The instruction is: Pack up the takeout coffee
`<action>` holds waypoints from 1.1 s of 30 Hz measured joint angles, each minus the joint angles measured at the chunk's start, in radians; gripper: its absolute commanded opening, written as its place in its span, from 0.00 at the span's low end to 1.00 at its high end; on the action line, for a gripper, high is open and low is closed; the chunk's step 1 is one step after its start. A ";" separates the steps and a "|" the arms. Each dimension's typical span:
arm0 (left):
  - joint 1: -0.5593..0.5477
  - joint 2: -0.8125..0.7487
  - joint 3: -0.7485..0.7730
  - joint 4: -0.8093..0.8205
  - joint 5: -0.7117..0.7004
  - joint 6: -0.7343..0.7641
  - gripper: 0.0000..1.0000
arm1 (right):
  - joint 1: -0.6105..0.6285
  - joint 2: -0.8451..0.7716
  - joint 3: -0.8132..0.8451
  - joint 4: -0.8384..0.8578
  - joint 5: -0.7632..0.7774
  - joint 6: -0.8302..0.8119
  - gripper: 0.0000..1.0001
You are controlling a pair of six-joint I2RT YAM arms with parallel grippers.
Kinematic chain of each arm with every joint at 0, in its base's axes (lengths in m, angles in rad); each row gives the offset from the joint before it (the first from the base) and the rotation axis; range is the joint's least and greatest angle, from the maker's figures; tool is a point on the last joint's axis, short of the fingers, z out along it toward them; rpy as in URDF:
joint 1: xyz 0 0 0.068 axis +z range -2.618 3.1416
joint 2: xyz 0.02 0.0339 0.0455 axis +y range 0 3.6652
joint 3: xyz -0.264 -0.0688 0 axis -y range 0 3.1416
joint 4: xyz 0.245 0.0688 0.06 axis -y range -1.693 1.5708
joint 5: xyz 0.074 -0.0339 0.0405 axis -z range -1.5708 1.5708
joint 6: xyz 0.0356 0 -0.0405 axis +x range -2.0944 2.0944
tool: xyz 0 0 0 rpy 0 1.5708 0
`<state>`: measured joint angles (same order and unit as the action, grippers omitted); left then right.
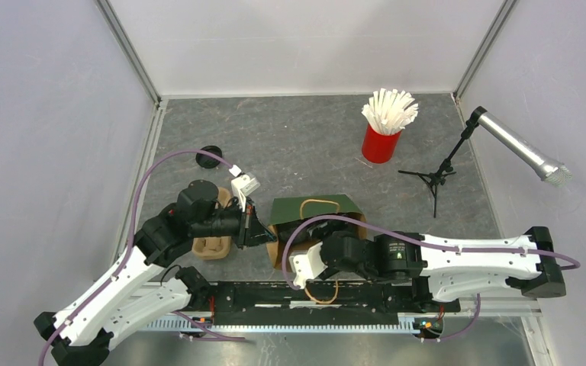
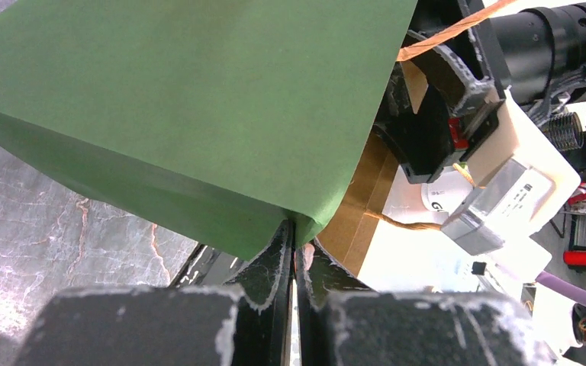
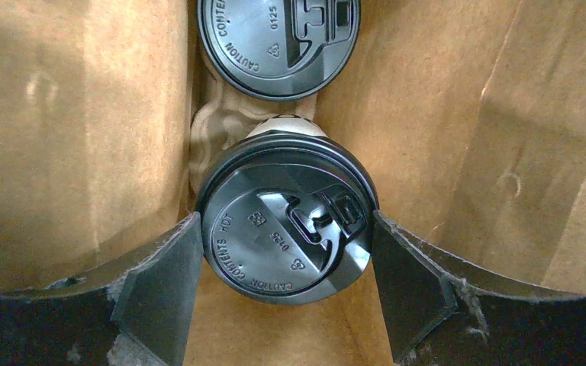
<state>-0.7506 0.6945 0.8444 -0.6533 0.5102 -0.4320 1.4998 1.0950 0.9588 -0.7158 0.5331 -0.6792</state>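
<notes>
On the grey tabletop (image 1: 313, 130) a red cup of white straws (image 1: 382, 136) stands at 1 o'clock from the green paper bag (image 1: 314, 208), and a silver microphone on a black tripod (image 1: 503, 141) at 2 o'clock. A brown moulded-pulp carrier (image 1: 215, 245) lies at 9 o'clock, partly under the left arm. The left tool (image 2: 296, 244) is closed on the bag's edge. Inside the bag sit two white paper cups with round black plastic lids. The near cup (image 3: 282, 206) is between the widely spread fingers (image 3: 160, 282) of the right tool (image 3: 286, 236), at 12 o'clock. Whether they press it, I cannot tell. The far cup (image 3: 278, 38) is beyond it.
</notes>
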 measured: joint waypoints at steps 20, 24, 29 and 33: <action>0.000 0.003 0.000 0.005 0.005 0.000 0.08 | -0.056 0.063 -0.014 0.021 -0.045 0.021 0.75; 0.000 0.003 0.000 0.005 0.005 0.000 0.08 | -0.056 0.068 -0.014 0.021 -0.038 0.031 0.75; 0.000 0.003 0.000 0.005 0.006 0.000 0.08 | -0.056 0.086 -0.007 0.011 -0.030 0.048 0.75; 0.000 0.003 0.000 0.005 0.005 0.000 0.08 | -0.056 0.100 0.006 -0.006 -0.022 0.065 0.75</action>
<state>-0.7506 0.6975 0.8440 -0.6483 0.5156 -0.4316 1.4433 1.1950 0.9646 -0.7219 0.5110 -0.6144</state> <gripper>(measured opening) 0.077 0.797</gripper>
